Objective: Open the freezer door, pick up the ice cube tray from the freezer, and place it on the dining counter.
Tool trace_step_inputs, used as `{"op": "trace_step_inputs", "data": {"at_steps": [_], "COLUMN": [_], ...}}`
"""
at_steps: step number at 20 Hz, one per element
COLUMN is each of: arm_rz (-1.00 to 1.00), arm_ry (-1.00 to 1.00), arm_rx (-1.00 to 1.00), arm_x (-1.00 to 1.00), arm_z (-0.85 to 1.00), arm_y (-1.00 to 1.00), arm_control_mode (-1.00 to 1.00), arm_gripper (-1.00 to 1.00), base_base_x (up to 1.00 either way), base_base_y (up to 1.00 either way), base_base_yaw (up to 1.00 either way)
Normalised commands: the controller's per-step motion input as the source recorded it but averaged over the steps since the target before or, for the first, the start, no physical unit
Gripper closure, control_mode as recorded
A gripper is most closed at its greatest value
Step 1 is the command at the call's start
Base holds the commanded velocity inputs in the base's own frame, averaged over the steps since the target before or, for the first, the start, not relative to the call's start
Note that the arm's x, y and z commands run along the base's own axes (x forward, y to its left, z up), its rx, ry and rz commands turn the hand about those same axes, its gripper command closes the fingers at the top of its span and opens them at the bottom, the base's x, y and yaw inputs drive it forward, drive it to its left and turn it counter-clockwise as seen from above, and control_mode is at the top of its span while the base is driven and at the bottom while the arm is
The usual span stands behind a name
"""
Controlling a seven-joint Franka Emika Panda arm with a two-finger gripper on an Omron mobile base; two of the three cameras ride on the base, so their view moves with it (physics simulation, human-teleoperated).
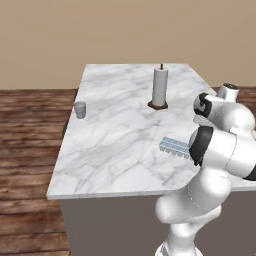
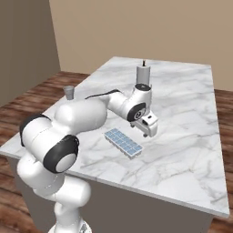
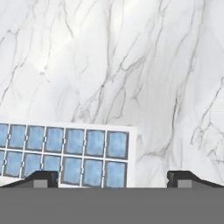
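The ice cube tray (image 2: 123, 142), pale blue with two rows of square cups, lies flat on the marble dining counter (image 2: 182, 136) near its front edge. It also lies on the counter (image 1: 115, 135) as the tray (image 1: 174, 146), partly behind my arm. My gripper (image 2: 150, 129) hangs just above the counter by the tray's far right end, open and holding nothing. Looking along the hand, the tray (image 3: 65, 155) sits at lower left on the counter (image 3: 131, 65). My gripper (image 3: 111, 179) stands wide, with its left fingertip (image 3: 41, 177) over the tray. The freezer door is out of view.
A paper towel roll on a dark stand (image 2: 143, 75) rises at the counter's middle back, also seen as the roll (image 1: 160, 87). A small grey cup (image 1: 80, 109) stands near the left edge, the same cup (image 2: 69, 92). Wooden floor surrounds the island.
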Motion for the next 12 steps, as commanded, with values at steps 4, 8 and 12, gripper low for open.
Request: {"op": "trace_step_inputs", "data": {"at_steps": [4, 8, 12], "arm_rz": [0.08, 0.12, 0.14], "arm_ry": [0.00, 0.00, 0.00], "arm_rx": [-0.09, -0.05, 0.00], "arm_x": [-0.62, -0.43, -0.21], "arm_z": [0.66, 0.75, 0.67], "arm_y": [0.48, 0.81, 0.64], "arm_control_mode": [-1.00, -1.00, -1.00], "arm_gripper": [-1.00, -1.00, -1.00], "base_base_x": [0.00, 0.00, 0.00], "base_base_y": [0.00, 0.00, 0.00], "base_base_yaw": [0.00, 0.00, 0.00]}}
